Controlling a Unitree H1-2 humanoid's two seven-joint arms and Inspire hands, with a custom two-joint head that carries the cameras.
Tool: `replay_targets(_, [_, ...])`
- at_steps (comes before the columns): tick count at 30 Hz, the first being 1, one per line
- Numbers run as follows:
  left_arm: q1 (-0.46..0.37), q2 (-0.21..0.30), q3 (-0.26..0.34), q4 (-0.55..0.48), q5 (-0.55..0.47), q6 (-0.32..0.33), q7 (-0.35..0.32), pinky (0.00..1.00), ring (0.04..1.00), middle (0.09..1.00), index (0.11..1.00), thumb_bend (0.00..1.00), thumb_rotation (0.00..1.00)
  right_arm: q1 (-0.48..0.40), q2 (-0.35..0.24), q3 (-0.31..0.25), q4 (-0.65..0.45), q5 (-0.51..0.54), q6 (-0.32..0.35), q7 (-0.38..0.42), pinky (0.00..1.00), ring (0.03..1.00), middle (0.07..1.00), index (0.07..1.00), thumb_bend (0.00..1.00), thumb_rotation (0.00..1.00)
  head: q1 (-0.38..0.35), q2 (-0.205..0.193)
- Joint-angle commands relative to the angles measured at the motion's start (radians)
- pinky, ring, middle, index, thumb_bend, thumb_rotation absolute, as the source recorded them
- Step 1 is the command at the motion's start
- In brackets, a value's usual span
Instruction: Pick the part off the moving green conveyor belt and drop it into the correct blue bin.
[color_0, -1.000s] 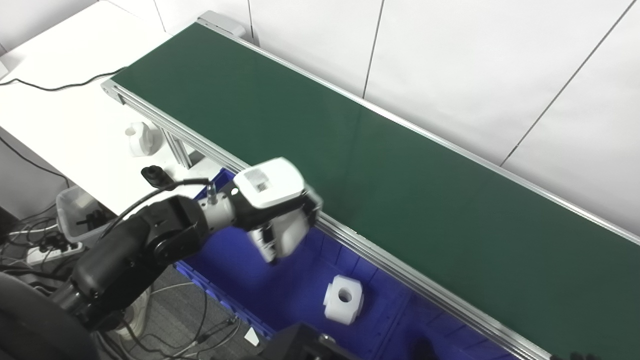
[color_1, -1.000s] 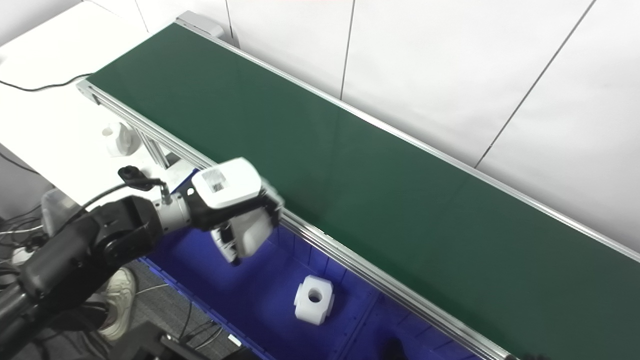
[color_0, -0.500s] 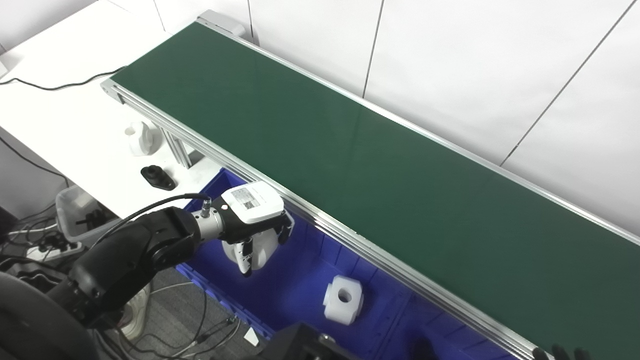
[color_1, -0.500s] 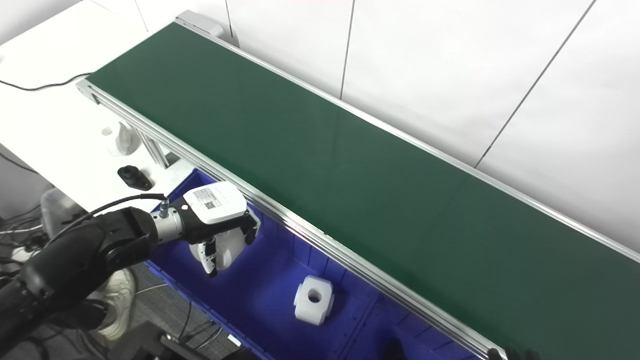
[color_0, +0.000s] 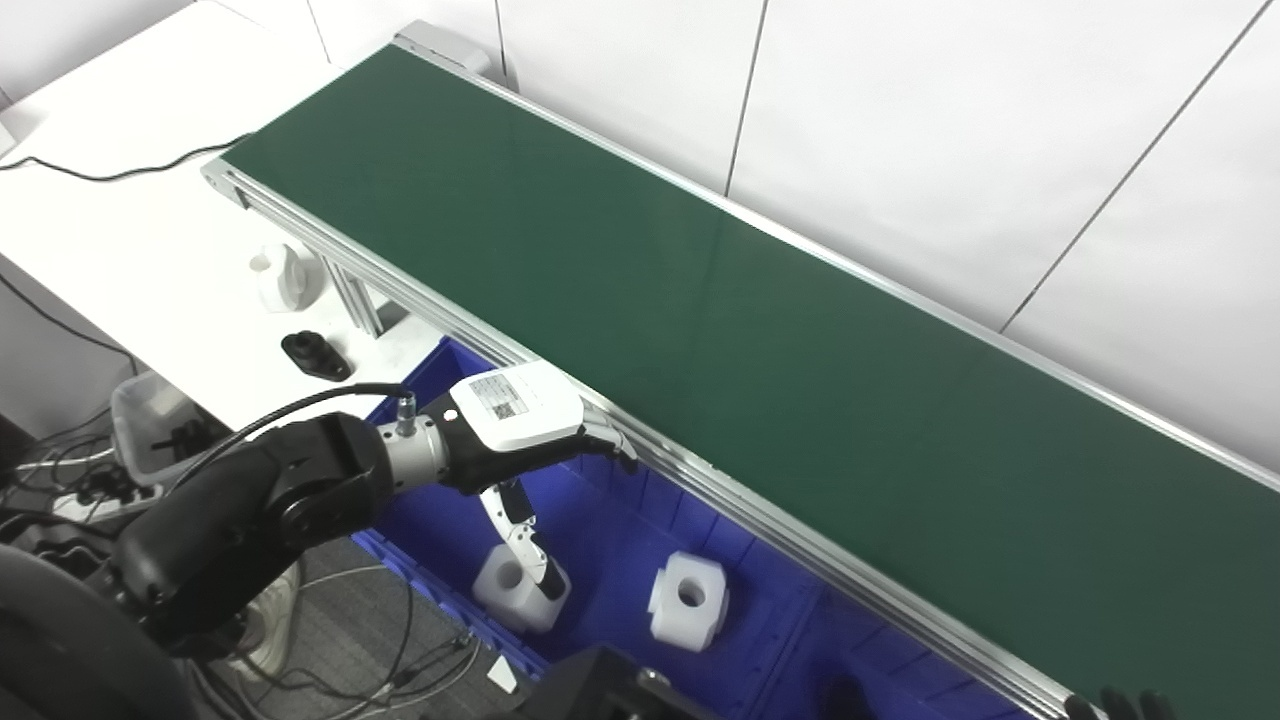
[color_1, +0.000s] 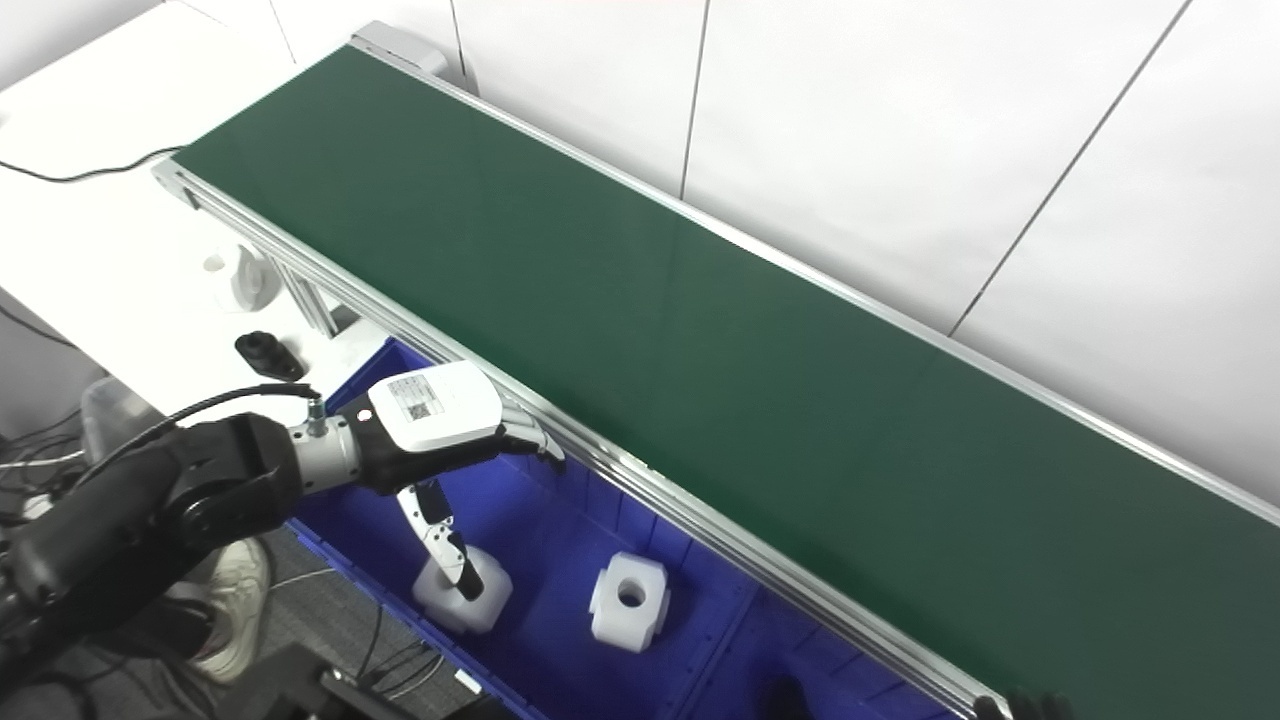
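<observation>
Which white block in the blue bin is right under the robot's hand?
The white block nearer the bin's left end, just below the open left hand. The other white block lies farther right.

Spread left hand (color_1: 440, 425) above blue bin (color_1: 540, 610)

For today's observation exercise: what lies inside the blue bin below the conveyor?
Two white parts lie in the blue bin: one under the open left hand, another beside it. Its right end is out of frame.
</observation>
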Motion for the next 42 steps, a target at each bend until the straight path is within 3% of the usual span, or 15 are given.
replay_targets(1, [0.011,0.008,0.030,-0.101,-0.105,0.000,0.026,0.60,0.691,0.754,0.770,0.96,0.76,0.017,0.006,0.000,-0.045,-0.002,0.005,0.013,0.89,0.907,0.929,0.950,0.89,0.96,-0.029,0.012])
replay_targets(4, [0.038,-0.015,0.053,-0.202,-0.257,0.036,0.022,0.59,0.699,0.772,0.783,0.95,0.74,0.021,0.019,0.010,-0.051,-0.022,0.004,0.009,0.90,0.915,0.933,0.952,0.89,0.97,-0.092,0.032])
replay_targets(5, [0.051,-0.030,0.062,-0.238,-0.331,0.051,0.034,0.59,0.699,0.773,0.783,0.94,0.74,0.022,0.027,0.017,-0.054,-0.030,0.005,0.007,0.90,0.915,0.933,0.952,0.89,0.97,-0.202,0.060])
replay_targets(6, [0.064,-0.057,0.062,-0.278,-0.429,0.083,0.047,0.57,0.700,0.778,0.781,0.93,0.74,0.023,0.037,0.025,-0.058,-0.041,0.008,0.005,0.90,0.915,0.934,0.951,0.89,0.96,-0.240,0.067])
replay_targets(7, [0.076,-0.087,0.060,-0.311,-0.525,0.121,0.059,0.58,0.717,0.794,0.789,0.90,0.74,0.024,0.051,0.036,-0.065,-0.060,0.013,0.001,0.89,0.904,0.929,0.954,0.89,0.96,-0.343,0.084])
replay_targets(9, [0.094,-0.138,0.055,-0.355,-0.686,0.210,0.074,0.66,0.806,0.856,0.847,0.89,0.79,0.026,0.085,0.061,-0.080,-0.105,0.028,-0.013,0.88,0.887,0.919,0.958,0.89,0.96,-0.466,0.096])
replay_targets(10, [0.096,-0.166,0.055,-0.357,-0.775,0.256,0.083,0.73,0.856,0.888,0.883,0.89,0.82,0.025,0.108,0.079,-0.085,-0.142,0.035,-0.021,0.87,0.883,0.917,0.960,0.89,0.95,-0.576,0.101])
replay_targets(11, [0.099,-0.206,0.053,-0.350,-0.855,0.317,0.093,0.89,0.944,0.951,0.953,0.89,0.86,0.024,0.128,0.095,-0.088,-0.180,0.041,-0.030,0.87,0.882,0.918,0.962,0.89,0.95,-0.593,0.101])
replay_targets(12, [0.099,-0.237,0.058,-0.335,-0.919,0.363,0.102,0.92,0.955,0.961,0.963,0.89,0.87,0.023,0.151,0.113,-0.086,-0.218,0.043,-0.040,0.87,0.882,0.918,0.962,0.89,0.95,-0.678,0.102])
replay_targets(13, [0.099,-0.257,0.065,-0.324,-0.962,0.394,0.105,0.97,0.982,0.984,0.985,0.89,0.87,0.023,0.167,0.125,-0.084,-0.245,0.045,-0.046,0.87,0.886,0.920,0.962,0.89,0.95,-0.694,0.102])
replay_targets(16, [0.074,-0.316,0.075,-0.230,-1.052,0.406,0.098,1.00,0.998,0.998,0.999,0.87,0.87,0.018,0.219,0.161,-0.052,-0.338,0.020,-0.077,0.90,0.902,0.930,0.970,0.89,0.98,-0.841,0.100])
replay_targets(17, [0.067,-0.332,0.072,-0.205,-1.068,0.406,0.094,1.00,1.000,1.000,1.000,0.88,0.85,0.017,0.234,0.166,-0.042,-0.368,0.010,-0.089,0.90,0.909,0.936,0.976,0.89,0.99,-0.841,0.100])
replay_targets(19, [0.051,-0.333,0.066,-0.166,-1.080,0.400,0.072,1.00,1.000,1.000,1.000,0.90,0.81,0.016,0.269,0.180,-0.024,-0.424,-0.005,-0.121,0.90,0.913,0.944,0.986,0.89,1.00,-0.940,0.095])
replay_targets(25, [-0.003,-0.309,0.045,-0.075,-1.053,0.348,0.018,1.00,1.000,1.000,1.000,0.94,0.81,0.018,0.303,0.206,0.003,-0.484,-0.046,-0.205,0.94,0.930,0.963,0.996,0.89,1.00,-0.995,0.081])
replay_targets(42, [0.016,-0.321,-0.034,-0.060,-0.920,0.246,-0.025,1.00,1.000,1.000,1.000,0.91,0.89,0.039,0.242,0.189,0.021,-0.557,-0.122,-0.275,1.00,0.958,0.967,0.996,0.85,1.00,-0.897,0.049])
